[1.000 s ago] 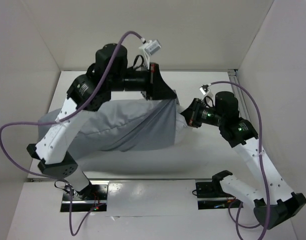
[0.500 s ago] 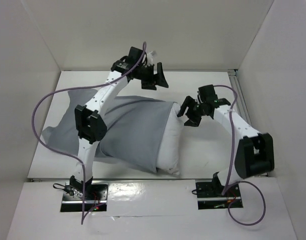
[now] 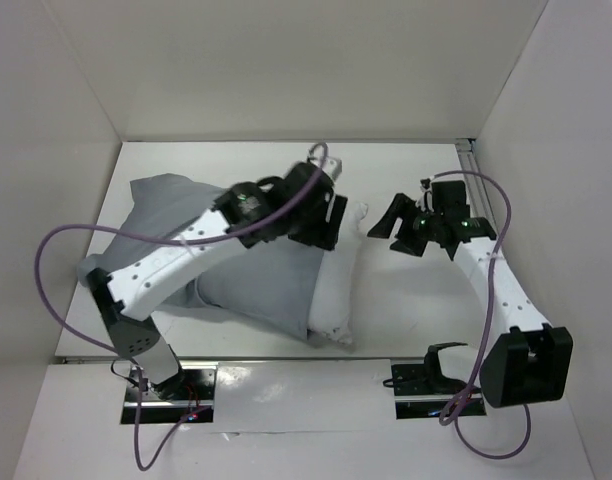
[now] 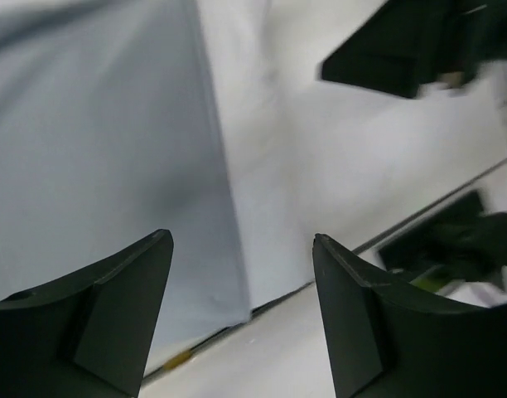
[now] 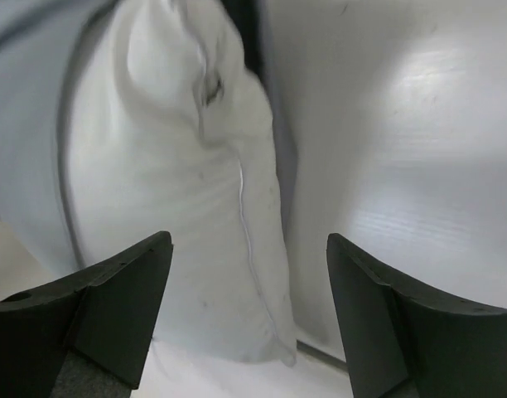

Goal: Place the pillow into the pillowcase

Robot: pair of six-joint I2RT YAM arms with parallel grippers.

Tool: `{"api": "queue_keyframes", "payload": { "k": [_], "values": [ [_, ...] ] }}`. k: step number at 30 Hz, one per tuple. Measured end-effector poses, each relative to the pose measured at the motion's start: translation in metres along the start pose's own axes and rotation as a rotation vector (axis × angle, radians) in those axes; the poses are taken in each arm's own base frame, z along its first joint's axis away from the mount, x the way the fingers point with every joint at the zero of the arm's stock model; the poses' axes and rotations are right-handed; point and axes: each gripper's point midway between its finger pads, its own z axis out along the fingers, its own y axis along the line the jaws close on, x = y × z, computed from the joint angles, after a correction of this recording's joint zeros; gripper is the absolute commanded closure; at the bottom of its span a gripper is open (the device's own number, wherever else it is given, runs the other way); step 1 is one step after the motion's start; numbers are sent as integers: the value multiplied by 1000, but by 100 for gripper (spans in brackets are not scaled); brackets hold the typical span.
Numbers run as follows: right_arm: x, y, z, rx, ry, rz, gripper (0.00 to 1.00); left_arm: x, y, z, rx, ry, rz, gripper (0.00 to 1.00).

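Top external view: pillow (image 3: pixel 338 268) lies on table (image 3: pixel 416 300), mostly sheathed in grey pillowcase (image 3: pixel 256 275), with one white end strip protruding at the mouth | left gripper (image 3: pixel 324 212) spread over the mouth, holding nothing | right gripper (image 3: pixel 394 232) spread beside the bare end, empty | judged remaining: draw the mouth over that end.

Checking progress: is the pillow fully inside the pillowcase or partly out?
Partly out. The right end of the pillow shows white beyond the open edge of the grey pillowcase; the rest is covered.
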Motion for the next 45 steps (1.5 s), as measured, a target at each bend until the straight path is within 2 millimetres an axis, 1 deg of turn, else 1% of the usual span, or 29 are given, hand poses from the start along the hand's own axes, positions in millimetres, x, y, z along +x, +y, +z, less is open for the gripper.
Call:
{"api": "queue_keyframes", "payload": {
  "k": [1, 2, 4, 5, 7, 9, 11, 12, 13, 14, 15, 16, 17, 19, 20, 21, 22, 23, 26, 28, 30, 31, 34, 36, 40, 42, 43, 44, 45],
  "values": [
    [10, 0, -1, -15, 23, -7, 14, 19, 3, 14, -50, 50, 9, 18],
    [22, 2, -1, -35, 51, -19, 9, 37, 7, 26, -98, 97, 14, 18],
    [41, 4, -1, -61, 101, -31, 7, 69, 20, 51, -200, 183, 38, 18],
    [49, 7, 0, -75, 123, -40, 6, 80, 25, 59, -241, 212, 44, 18],
    [61, 14, 0, -102, 156, -62, 6, 96, 36, 72, -305, 248, 54, 22],
    [72, 21, 1, -133, 184, -82, 7, 100, 42, 78, -339, 250, 49, 28],
    [83, 26, 4, -157, 215, -93, 13, 96, 45, 79, -355, 235, 40, 49],
    [90, 28, 6, -169, 230, -95, 16, 93, 47, 77, -364, 228, 43, 61],
    [96, 29, 9, -182, 245, -96, 24, 90, 48, 76, -371, 220, 35, 84],
    [102, 32, 11, -199, 259, -97, 30, 87, 48, 74, -372, 213, 24, 94],
    [109, 34, 16, -214, 273, -93, 35, 84, 47, 72, -369, 211, 24, 100],
    [114, 36, 19, -226, 287, -90, 50, 81, 46, 70, -364, 208, 17, 100],
    [121, 39, 23, -243, 302, -86, 59, 78, 42, 67, -346, 211, 17, 100],
    [131, 47, 31, -270, 331, -78, 75, 70, 30, 60, -284, 218, 15, 100],
    [133, 53, 34, -285, 341, -72, 82, 65, 18, 56, -228, 219, 5, 100],
    [132, 61, 37, -304, 346, -67, 93, 57, 3, 51, -150, 221, 2, 100],
    [130, 68, 39, -320, 345, -63, 98, 48, -14, 45, -72, 219, -3, 100],
    [125, 77, 40, -340, 335, -58, 100, 36, -34, 36, 20, 220, -5, 100],
    [98, 110, 35, -419, 264, -54, 100, -13, -92, 16, 296, 139, -9, 100],
    [79, 136, 25, -499, 203, -70, 100, -33, -110, 6, 439, 111, -25, 100],
    [66, 155, 19, -572, 152, -85, 100, -45, -117, 2, 541, 114, -55, 100],
    [63, 160, 19, -592, 137, -85, 100, -48, -118, 2, 575, 120, -71, 100],
    [59, 169, 33, -630, 123, -74, 100, -49, -121, 12, 644, 160, -95, 100],
    [60, 164, 49, -616, 125, -39, 100, -38, -122, 25, 656, 210, -111, 100],
    [61, 136, 76, -539, 106, 83, 100, -18, -116, 48, 627, 284, -130, 100],
    [58, 126, 82, -519, 97, 148, 100, -12, -114, 57, 609, 299, -124, 73],
    [55, 122, 83, -511, 93, 173, 96, -9, -113, 61, 599, 301, -116, 61],
    [50, 117, 84, -498, 82, 192, 81, -7, -112, 64, 591, 303, -109, 51],
    [45, 113, 84, -488, 71, 206, 71, -6, -109, 66, 580, 300, -94, 33]
  ]
}}
